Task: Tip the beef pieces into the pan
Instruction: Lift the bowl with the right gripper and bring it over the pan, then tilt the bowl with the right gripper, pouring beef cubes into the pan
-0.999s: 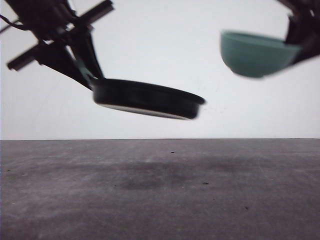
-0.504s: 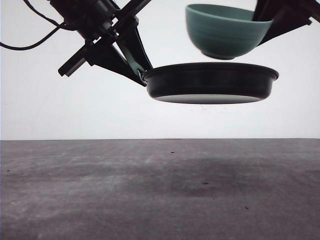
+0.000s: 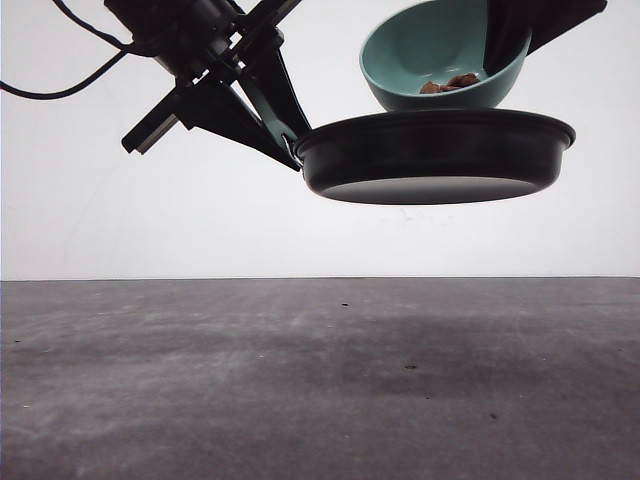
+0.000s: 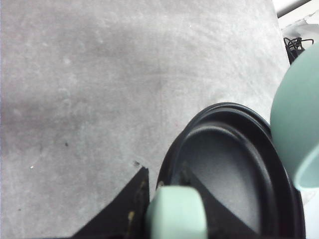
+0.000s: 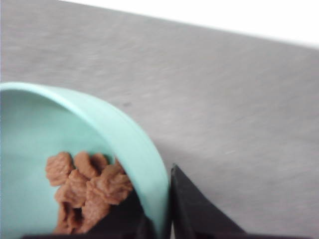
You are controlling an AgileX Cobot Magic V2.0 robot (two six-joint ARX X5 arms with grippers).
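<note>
1. The pan (image 3: pixel 435 155) hangs in the air well above the grey table (image 3: pixel 320 380), roughly level, its underside visible in the front view.
2. The left gripper (image 3: pixel 282 125) is closed on the pan's mint-green handle (image 4: pixel 177 213); in the left wrist view the dark fingers (image 4: pixel 124 209) sit on either side of the handle end, touching it.
3. The inside of the pan, seen in the left wrist view, is bare black metal with nothing in it.
4. A teal bowl (image 3: pixel 440 60) is held just above the middle of the pan, tipped so its mouth faces the front camera. Whether its lower edge touches the pan rim cannot be told.
5. The right gripper (image 5: pixel 159 219) pinches the bowl's rim: one dark finger (image 5: pixel 199 214) outside the wall, the other inside, closed on it.
6. The beef pieces (image 5: pixel 87 186) lie in a loose brown heap inside the bowl, at the low side of its wall, next to the inner finger. A few show in the front view just above the pan rim.
</note>
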